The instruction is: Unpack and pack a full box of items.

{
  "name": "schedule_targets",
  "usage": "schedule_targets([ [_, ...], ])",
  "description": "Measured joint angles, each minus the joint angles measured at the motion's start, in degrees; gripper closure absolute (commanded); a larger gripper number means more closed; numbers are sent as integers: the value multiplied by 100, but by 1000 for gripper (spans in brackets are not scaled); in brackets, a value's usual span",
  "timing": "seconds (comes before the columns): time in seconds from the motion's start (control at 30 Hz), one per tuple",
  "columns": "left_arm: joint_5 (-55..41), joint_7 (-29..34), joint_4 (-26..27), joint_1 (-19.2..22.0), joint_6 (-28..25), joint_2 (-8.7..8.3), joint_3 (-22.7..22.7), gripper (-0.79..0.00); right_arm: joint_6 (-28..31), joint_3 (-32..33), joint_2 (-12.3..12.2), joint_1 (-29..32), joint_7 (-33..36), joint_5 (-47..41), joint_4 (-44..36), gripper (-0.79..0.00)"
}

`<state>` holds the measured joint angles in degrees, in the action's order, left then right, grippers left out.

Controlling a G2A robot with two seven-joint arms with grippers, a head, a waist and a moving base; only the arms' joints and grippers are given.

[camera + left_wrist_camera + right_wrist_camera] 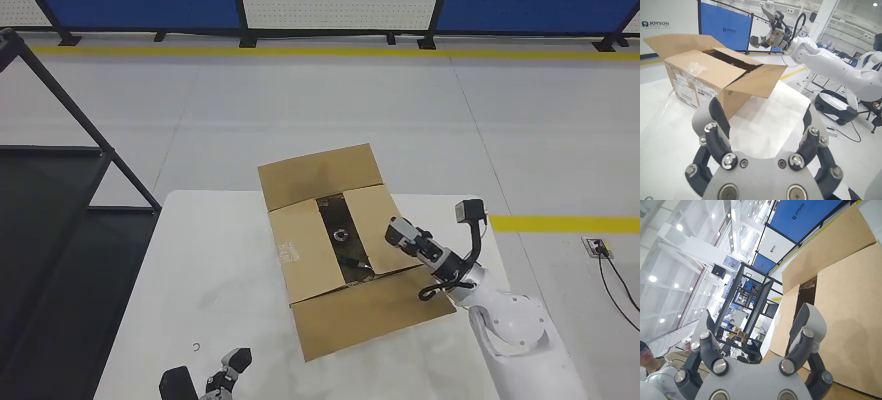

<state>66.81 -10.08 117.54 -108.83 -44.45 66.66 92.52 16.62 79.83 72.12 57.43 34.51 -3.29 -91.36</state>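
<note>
From above, the cardboard box (305,250) sits mid-table (200,280), flaps half open. The right gripper (395,234) hovers over an inner flap, the left gripper (208,376) by the table's near edge. Left wrist: fingers spread wide, nothing held, box ahead. Right wrist: wide apart too, empty, just above cardboard.

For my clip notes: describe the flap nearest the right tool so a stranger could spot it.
On the white table stands one cardboard box, its top partly open. Beside the dark gap, on the robot's right, lies an inner flap, with the right tool above it. Unlike the two big outer flaps, folded outward, it covers the box.
</note>
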Motion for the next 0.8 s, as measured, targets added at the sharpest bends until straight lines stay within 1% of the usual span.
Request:
schedule_targets([
  [0.3, 21, -107, -1, 0, 25, 3, -18, -785, -58, -36, -8, 15, -74, 3, -37, -785],
  [0.37, -233, -66, -104, 68, -102, 7, -144, -785, -57, -36, -8, 15, -74, 3, -36, -785],
  [0.4, -496, 21, -162, 131, -115, 7, -199, -785, -57, -35, -8, 15, -73, 3, -36, -785],
  [0.5, -1513, 495, -288, 302, 58, 10, -398, -785, -56, -35, -8, 15, -73, 3, -36, -785],
  [0.63, -2668, 1308, -319, 472, 454, 6, -709, -785, -56, -35, -8, 15, -73, 3, -36, -785],
  [0.73, -3135, 1762, -274, 572, 613, -3, -866, -785, -56, -35, -8, 15, -73, 2, -36, -785],
  [0.8, -3268, 1821, -255, 604, 626, -7, -876, -785, -43, -39, -9, 40, -57, -18, -66, -785],
])
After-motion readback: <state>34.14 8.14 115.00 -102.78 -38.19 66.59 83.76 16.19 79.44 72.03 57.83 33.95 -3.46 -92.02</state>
